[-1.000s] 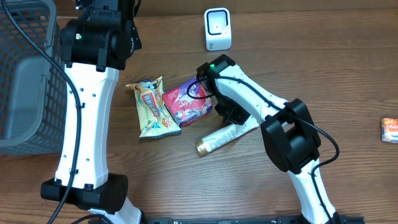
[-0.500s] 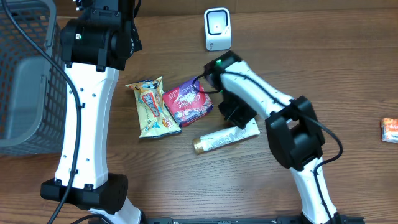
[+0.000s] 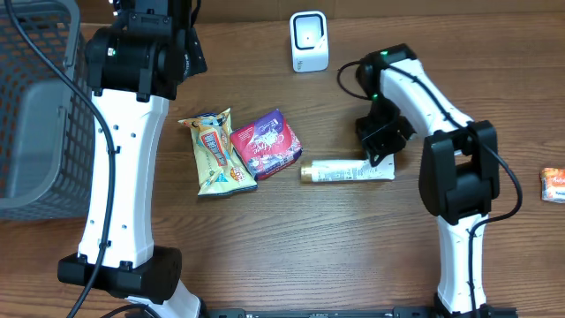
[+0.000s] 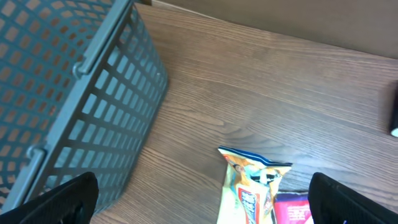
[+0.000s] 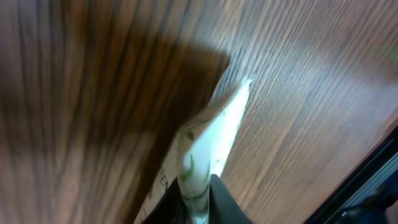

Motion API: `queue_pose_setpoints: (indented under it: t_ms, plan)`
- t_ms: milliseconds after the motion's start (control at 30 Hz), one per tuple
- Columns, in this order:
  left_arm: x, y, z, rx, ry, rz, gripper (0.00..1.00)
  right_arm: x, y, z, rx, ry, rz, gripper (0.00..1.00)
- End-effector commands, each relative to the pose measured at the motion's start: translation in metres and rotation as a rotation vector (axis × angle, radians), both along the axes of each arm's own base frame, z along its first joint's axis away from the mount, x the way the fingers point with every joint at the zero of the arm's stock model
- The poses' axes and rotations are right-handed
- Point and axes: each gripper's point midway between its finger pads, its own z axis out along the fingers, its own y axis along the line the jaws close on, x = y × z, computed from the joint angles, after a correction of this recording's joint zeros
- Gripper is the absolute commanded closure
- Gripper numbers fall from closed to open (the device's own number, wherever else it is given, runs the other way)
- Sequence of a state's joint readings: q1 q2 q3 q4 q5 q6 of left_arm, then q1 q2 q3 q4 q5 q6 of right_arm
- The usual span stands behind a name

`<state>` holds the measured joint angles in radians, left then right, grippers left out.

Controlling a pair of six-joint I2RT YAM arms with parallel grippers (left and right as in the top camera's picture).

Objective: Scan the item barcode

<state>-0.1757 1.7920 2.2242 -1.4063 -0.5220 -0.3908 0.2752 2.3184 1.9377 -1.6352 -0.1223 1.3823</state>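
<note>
Two jaws of the right gripper (image 5: 198,208) pinch the flat crimped end of the tube (image 5: 211,137), one dark finger (image 5: 227,202) on each side of it. From overhead, that gripper (image 3: 378,157) stands over the right end of the tube (image 3: 344,170), which lies nearly level on the table (image 3: 265,247), gold cap pointing left. The left gripper (image 4: 205,202) hangs with its jaws spread wide and nothing between them, one fingertip at each lower corner of its wrist view.

We count one tube, one purple packet (image 3: 265,144) just left of the cap, one yellow snack packet (image 3: 214,152) touching the purple one on its left side, and one small orange packet (image 3: 553,185) at the right edge, well apart. One white scanner (image 3: 309,41) stands at the far side of the table, and one grey basket (image 3: 35,115) sits at the left.

Since a second ago the tube has gone right and turned: then it lay tilted, its upper end under the right arm beside the purple packet, cap at lower left. Now it is clear of that packet. The right arm has swung right with it. Both packets, the scanner, the basket and the left arm have stayed put.
</note>
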Motion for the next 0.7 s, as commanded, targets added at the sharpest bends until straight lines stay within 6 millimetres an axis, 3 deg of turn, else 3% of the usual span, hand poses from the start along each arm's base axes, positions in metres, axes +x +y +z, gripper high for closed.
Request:
queue_pose_setpoints:
  t_ms: [0, 33, 100, 267, 400, 533, 667]
  plan:
    - [0.002, -0.001, -0.002, -0.031, -0.004, 0.005, 0.00, 0.010, 0.005, 0.005, 0.083, -0.025, -0.010, 0.48]
    - [0.001, -0.001, -0.002, -0.031, -0.003, 0.005, 0.00, 0.014, 0.004, 0.005, 0.106, -0.041, 0.025, 0.17]
    - [0.001, -0.001, -0.002, -0.031, 0.000, 0.005, 0.00, 0.019, 0.001, 0.003, 0.129, -0.066, 0.087, 0.00]
    - [0.000, -0.001, -0.002, -0.030, 0.004, 0.006, 0.00, 0.047, -0.001, -0.002, 0.212, -0.203, 0.415, 0.00]
    - [0.000, -0.001, -0.003, -0.034, 0.001, 0.012, 0.00, 0.062, -0.005, 0.011, 0.235, -0.267, 0.619, 0.00]
    - [0.000, -0.001, -0.002, -0.040, -0.004, 0.020, 0.00, 0.083, -0.016, 0.041, 0.178, -0.335, 0.820, 0.00]
    - [0.000, -0.001, -0.003, -0.055, -0.013, 0.037, 0.00, 0.102, -0.010, 0.078, 0.235, -0.447, 1.185, 0.00]
